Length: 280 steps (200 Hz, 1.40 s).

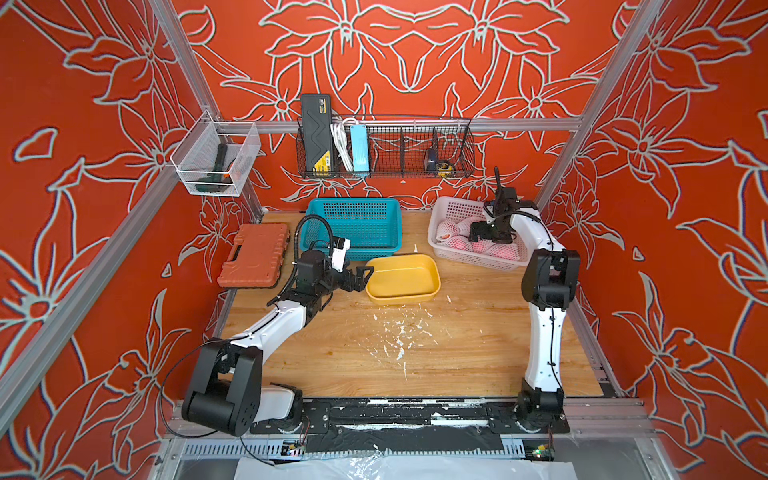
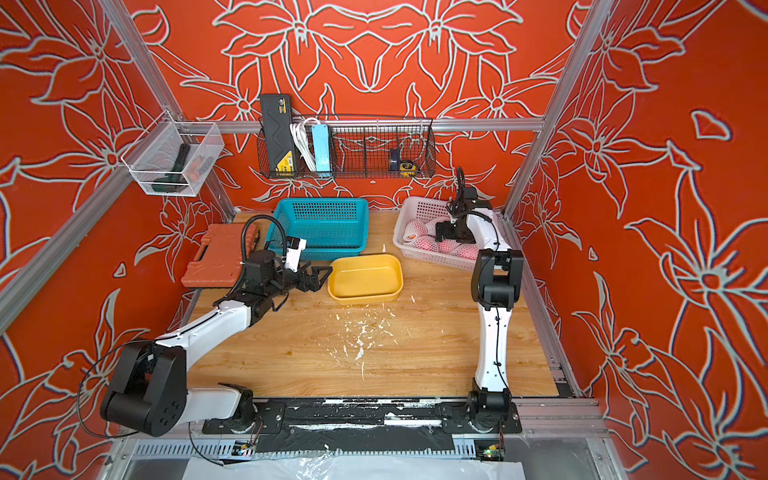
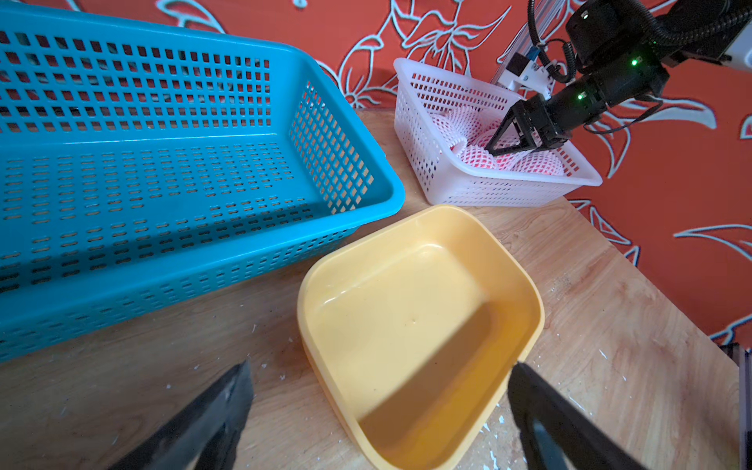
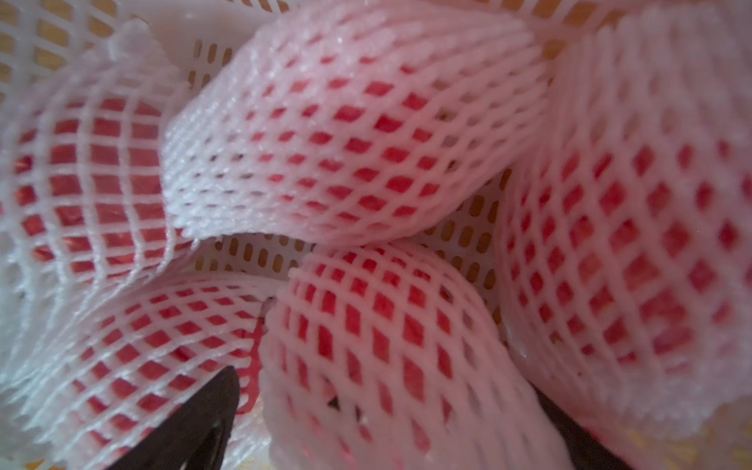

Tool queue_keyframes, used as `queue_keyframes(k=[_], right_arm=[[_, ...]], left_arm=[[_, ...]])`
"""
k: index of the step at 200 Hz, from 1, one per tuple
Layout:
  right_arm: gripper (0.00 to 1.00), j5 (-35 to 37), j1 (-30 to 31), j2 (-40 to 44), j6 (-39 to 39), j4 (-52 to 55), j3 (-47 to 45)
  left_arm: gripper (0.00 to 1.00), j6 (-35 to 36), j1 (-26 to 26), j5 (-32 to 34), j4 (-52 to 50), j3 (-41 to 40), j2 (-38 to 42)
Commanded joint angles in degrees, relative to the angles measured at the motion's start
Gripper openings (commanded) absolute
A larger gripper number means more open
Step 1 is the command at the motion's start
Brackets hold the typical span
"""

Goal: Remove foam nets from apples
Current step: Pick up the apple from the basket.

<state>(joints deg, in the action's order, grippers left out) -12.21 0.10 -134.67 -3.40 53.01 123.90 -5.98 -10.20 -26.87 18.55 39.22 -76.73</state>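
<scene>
Right pincer (image 3: 506,148) low in white basket (image 1: 473,259), far-right corner of surface (image 1: 478,365), jaws wide apart among apples (image 4: 382,122), foam nets (image 4: 228,162) on every one visible. Left pincer (image 1: 360,276) apart too, hovering beside yellow tub (image 1: 403,278).

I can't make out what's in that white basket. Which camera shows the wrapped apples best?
The right wrist view: netted apples fill it, red skin showing through. Both top views show them small, partly behind the right gripper; the left wrist view, distant.

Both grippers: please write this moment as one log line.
right gripper open, among netted apples in white basket | left gripper open, by yellow tub
</scene>
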Motion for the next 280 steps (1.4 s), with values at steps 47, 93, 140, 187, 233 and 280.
queue_keyframes(k=[47,93,140,187,233,280], right_arm=[[0.91,4.5,0.7,-4.7,2.6,4.7,4.9],[0.83,4.4,0.8,-6.5,2.7,4.2,5.5],[0.67,3.3,0.9,-6.1,2.9,3.9,6.1],[0.66,3.3,0.9,-3.8,2.8,3.8,6.1],[0.65,3.9,0.9,0.0,3.0,3.7,6.2],[0.63,3.6,0.9,3.1,2.9,3.6,6.0]], left_arm=[[0.97,0.7,-0.7,-1.3,1.5,2.3,-2.5],[0.97,0.6,-1.1,-1.4,1.7,3.2,-3.3],[0.97,0.6,-1.4,-1.3,1.3,3.3,-2.7],[0.97,0.9,-1.4,-1.1,0.8,2.8,-1.3],[0.97,0.8,-1.4,-0.9,0.6,2.4,0.0],[0.97,0.7,-1.5,-0.9,0.5,2.1,0.9]])
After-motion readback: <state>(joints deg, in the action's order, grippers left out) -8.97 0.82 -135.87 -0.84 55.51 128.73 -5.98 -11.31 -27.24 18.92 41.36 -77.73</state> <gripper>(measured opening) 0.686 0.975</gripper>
